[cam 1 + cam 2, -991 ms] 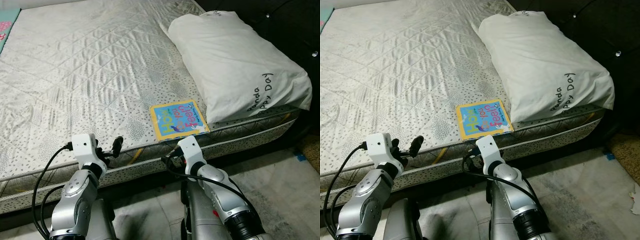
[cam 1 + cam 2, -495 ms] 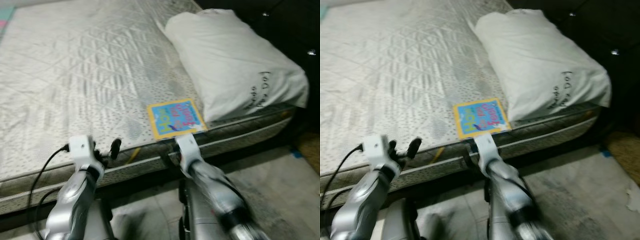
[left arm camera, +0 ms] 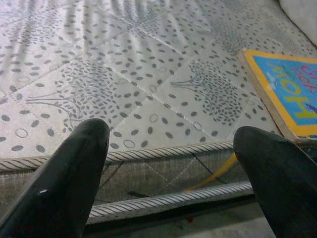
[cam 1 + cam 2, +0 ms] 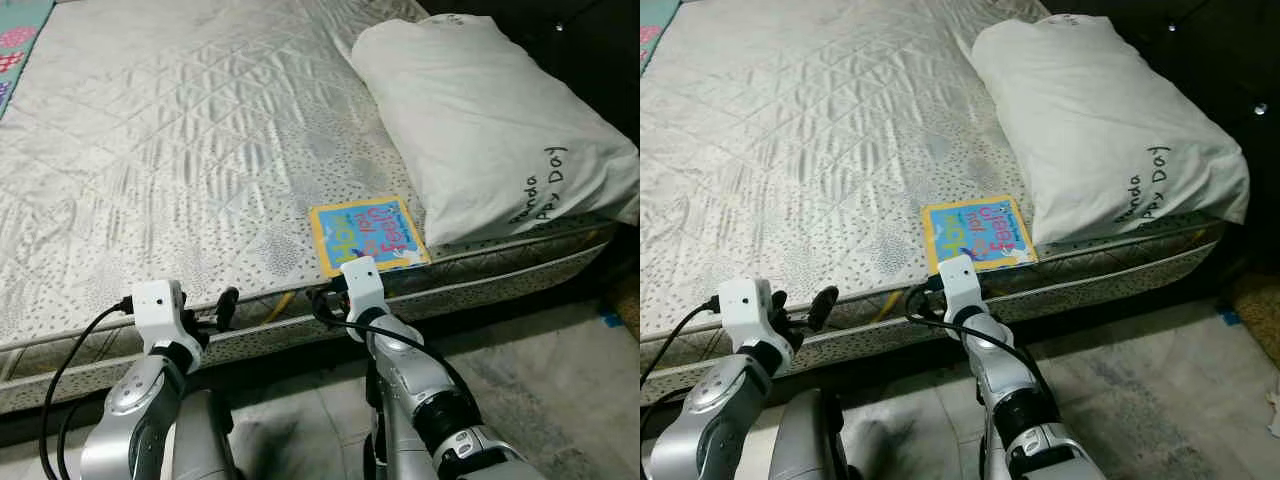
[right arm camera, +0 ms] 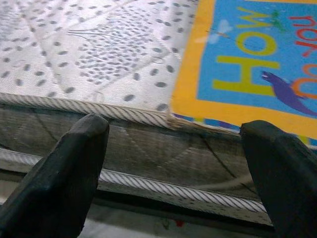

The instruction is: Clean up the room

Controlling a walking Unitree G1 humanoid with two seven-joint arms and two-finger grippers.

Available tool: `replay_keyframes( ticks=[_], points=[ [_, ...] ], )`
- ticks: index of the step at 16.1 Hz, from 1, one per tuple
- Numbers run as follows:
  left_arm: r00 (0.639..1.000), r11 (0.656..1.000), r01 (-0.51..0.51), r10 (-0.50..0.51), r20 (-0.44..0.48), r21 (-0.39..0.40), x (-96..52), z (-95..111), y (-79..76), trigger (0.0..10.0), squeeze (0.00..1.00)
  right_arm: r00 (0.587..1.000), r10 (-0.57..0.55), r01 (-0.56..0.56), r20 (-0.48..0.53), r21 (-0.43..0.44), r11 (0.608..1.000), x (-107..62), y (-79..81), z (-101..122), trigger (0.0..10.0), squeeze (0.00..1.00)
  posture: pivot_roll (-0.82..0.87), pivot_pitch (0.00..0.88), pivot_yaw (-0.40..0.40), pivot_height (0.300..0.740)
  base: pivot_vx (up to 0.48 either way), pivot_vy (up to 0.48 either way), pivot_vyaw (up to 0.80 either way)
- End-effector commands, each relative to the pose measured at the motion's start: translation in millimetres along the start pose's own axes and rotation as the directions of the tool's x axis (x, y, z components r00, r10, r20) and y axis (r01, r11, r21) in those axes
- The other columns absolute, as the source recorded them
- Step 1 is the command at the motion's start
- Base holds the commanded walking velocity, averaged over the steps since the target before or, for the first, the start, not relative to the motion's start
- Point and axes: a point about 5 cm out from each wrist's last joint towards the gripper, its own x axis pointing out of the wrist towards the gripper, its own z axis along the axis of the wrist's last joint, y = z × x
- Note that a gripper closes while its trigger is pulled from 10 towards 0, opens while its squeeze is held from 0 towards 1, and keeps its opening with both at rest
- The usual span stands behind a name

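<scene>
Where fingers gape — book (image 5: 257,64) corner

Right wrist housing hides book (image 4: 367,233) near edge; pillow (image 4: 490,120) lettering partly folded under.

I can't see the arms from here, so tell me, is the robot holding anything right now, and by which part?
Nothing is held. The right gripper is open at the mattress edge just short of the book; the left gripper is open too.

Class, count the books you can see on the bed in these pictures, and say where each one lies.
1. The book lies flat at the mattress front edge, beside the pillow, just ahead of the open right pincer. Others could be hidden under the pillow.
</scene>
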Motion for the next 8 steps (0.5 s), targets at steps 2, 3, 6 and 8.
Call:
replay_keyframes(
  ticks=[2, 3, 6, 8],
  points=[
    [0.999, 1.0, -0.026, 0.026, -0.02, 0.009, -10.0, -1.3, 5.0, 10.0, 0.0, 1.0, 0.007, -0.007, 0.005, 0.0, 1.0, 3.7, 6.0, -0.1, 10.0, 0.0, -0.03, 0.198, 0.015, 0.549, 0.0, 0.0, 0.0],
    [0.999, 1.0, -0.028, 0.029, -0.025, 0.009, -13.0, -2.0, 5.1, 10.0, 0.0, 1.0, 0.006, -0.006, 0.006, 0.003, 1.0, 4.8, 7.8, -0.1, 10.0, 0.0, -0.03, 0.205, 0.015, 0.549, 0.0, 0.0, 0.0],
    [0.999, 0.999, -0.036, 0.036, -0.035, 0.008, -19.7, -3.3, 6.5, 10.0, 0.0, 1.0, -0.002, 0.002, 0.012, 0.009, 1.0, 5.6, 9.0, 0.1, 10.0, 0.0, -0.02, 0.218, 0.016, 0.549, 0.0, 0.0, 0.0],
    [0.998, 0.999, -0.044, 0.044, -0.047, 0.007, -24.4, -4.0, 8.1, 10.0, 0.0, 1.0, -0.021, 0.021, 0.013, 0.002, 1.0, 7.7, 6.8, 2.1, 10.0, 0.0, -0.02, 0.23, 0.019, 0.549, 0.0, 0.0, 0.0]
  ],
)
